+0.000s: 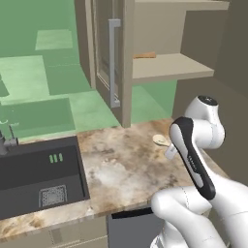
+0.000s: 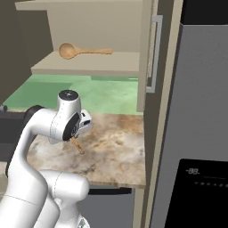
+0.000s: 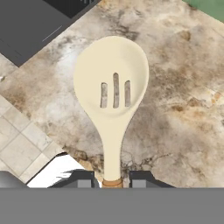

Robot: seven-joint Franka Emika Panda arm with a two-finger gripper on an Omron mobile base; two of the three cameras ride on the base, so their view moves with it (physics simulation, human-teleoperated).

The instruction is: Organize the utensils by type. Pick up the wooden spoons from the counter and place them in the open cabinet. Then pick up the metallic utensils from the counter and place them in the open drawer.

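My gripper (image 3: 113, 179) is open around the brown handle of the smaller wooden spoon (image 3: 113, 92). Its pale slotted bowl points away from the hand over the marbled counter (image 3: 183, 87). The left base view shows that bowl (image 1: 160, 140) poking out beside my forearm, and the right base view shows the brown handle (image 2: 77, 145) below the hand. The large orange-tan wooden spoon (image 2: 84, 50) lies on the shelf of the open cabinet (image 2: 89, 67), seen only as a thin sliver from the left. The open drawer (image 1: 131, 213) juts out below the counter edge. The metallic utensils are out of view.
A dark sink (image 1: 38, 174) with a faucet (image 1: 7, 140) takes up the left of the counter (image 1: 121, 164). The cabinet door (image 1: 114, 63) with its long bar handle stands open left of the shelf. A tall grey fridge (image 2: 200, 133) walls off the right side.
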